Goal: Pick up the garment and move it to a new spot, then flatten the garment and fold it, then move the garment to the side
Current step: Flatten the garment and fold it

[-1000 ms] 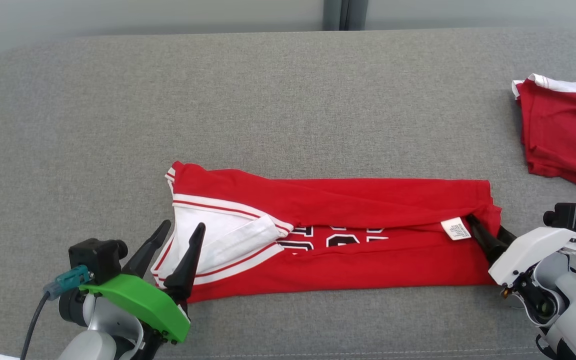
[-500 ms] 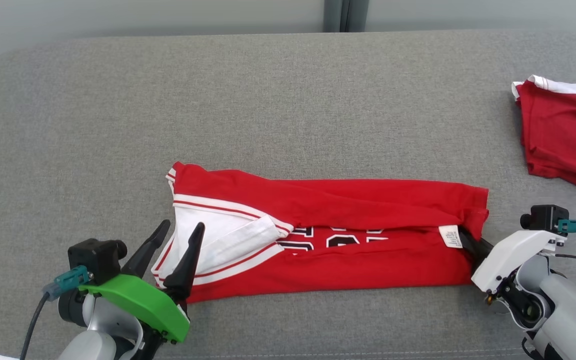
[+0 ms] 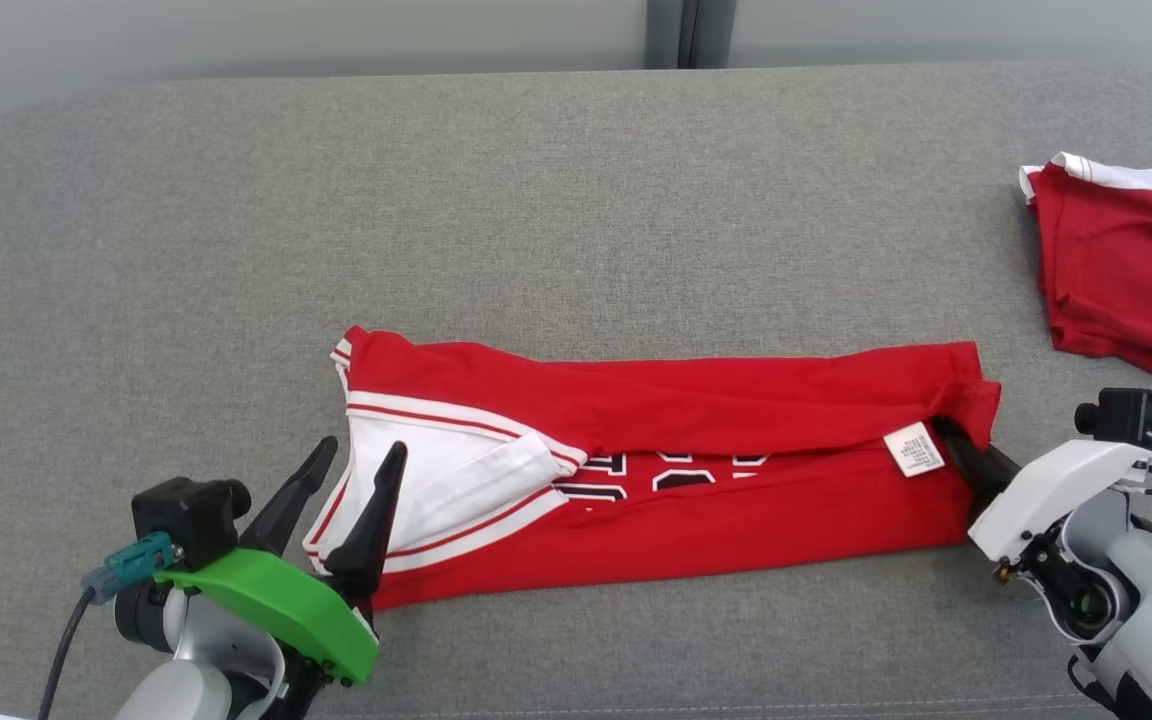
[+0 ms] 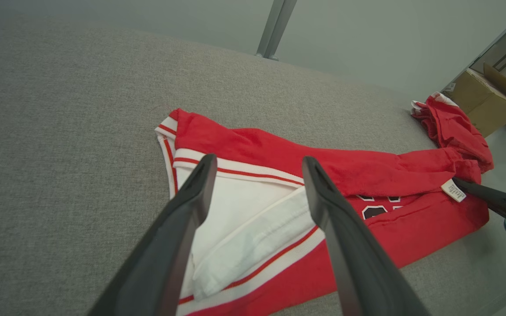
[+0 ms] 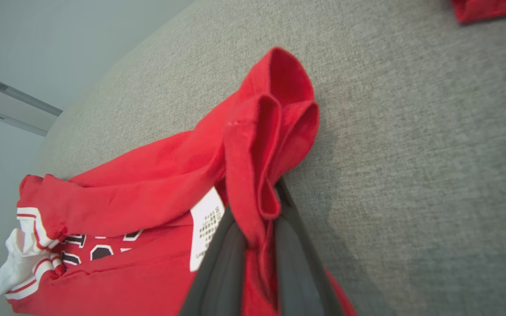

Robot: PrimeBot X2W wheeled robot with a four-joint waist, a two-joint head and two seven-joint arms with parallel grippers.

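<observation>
The garment (image 3: 696,400) is a red jersey with white trim, lying as a long folded strip across the grey table (image 3: 576,200). My left gripper (image 3: 362,450) stands open at its left end, fingers pointing over the white trimmed part (image 4: 244,210) and holding nothing. My right gripper (image 3: 961,450) is shut on the garment's right end beside the white care label (image 3: 916,448). In the right wrist view the red hem (image 5: 275,114) bunches up between and above the two closed fingers (image 5: 222,259). The fingertips themselves are hidden by the cloth.
Another red and white garment (image 3: 1126,270) lies folded at the table's right edge, behind my right arm. A cardboard box (image 4: 486,96) stands on the floor beyond that edge. Bare grey table surface stretches behind and to the left of the jersey.
My right gripper has shifted left, shut on the garment's right end, then drawn back to the right with the hem. The left gripper has stayed put and open.
</observation>
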